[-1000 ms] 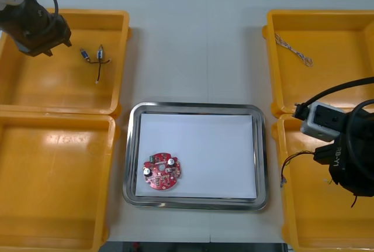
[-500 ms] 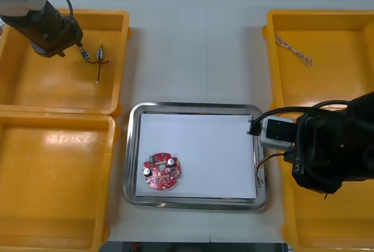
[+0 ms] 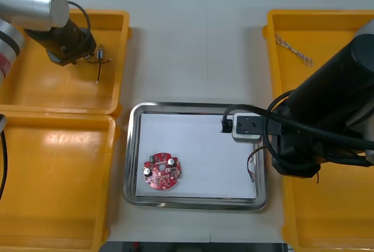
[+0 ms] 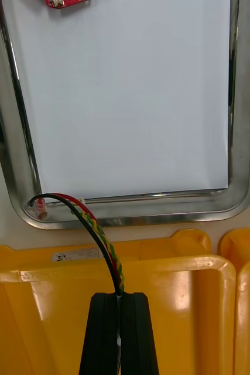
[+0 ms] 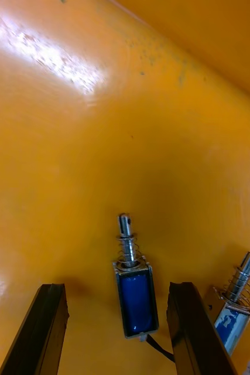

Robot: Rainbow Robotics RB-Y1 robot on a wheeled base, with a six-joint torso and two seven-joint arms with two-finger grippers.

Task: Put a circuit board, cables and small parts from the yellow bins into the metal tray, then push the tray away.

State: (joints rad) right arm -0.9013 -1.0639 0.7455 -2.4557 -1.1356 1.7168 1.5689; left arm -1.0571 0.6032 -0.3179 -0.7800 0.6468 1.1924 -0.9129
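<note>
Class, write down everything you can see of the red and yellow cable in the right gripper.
The red and yellow cable is a thin twist of red, yellow and black wires. The right gripper is shut on one end, above a yellow bin. The cable crosses the bin's wall to a corner of the metal tray, where the strands part and end in two small connectors by the rim. Whether it touches the tray cannot be told.
</note>
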